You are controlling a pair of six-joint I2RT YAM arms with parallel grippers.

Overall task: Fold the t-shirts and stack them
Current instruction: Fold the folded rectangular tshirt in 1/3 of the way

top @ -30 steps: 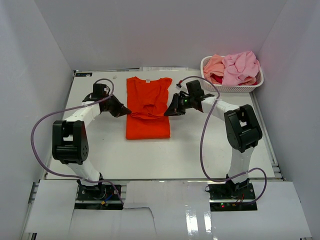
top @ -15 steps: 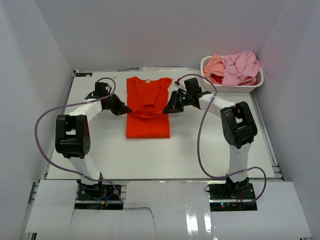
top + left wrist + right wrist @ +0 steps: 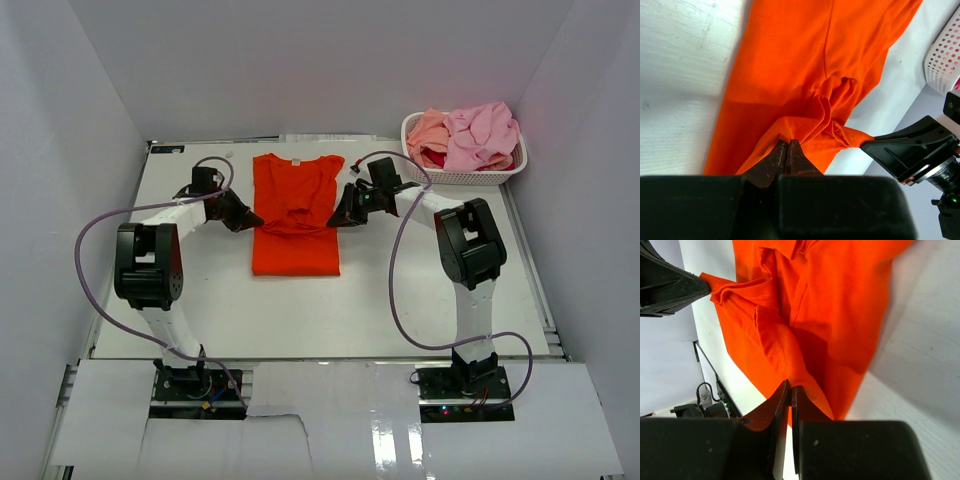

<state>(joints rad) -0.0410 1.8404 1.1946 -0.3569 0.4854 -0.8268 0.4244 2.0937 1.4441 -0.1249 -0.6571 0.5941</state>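
- My left tool point(image 3: 785, 146) pinches a soft, creased fold of the orange-red t-shirt point(image 3: 790, 60).
- My right tool point(image 3: 789, 386) pinches its stitched edge; wrinkled cloth bunches between both tools.

I see a plain orange-red t-shirt point(image 3: 295, 215) on my white table point(image 3: 400, 300); pink shirt point(image 3: 482, 135), peach shirt point(image 3: 428, 130), white perforated basket point(image 3: 470, 178).

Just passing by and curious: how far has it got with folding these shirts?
Early. No stack yet. The orange t-shirt lies on the table, looking partly folded; the left end effector and right end effector each pinch an edge. Pink and peach shirts wait in the basket.
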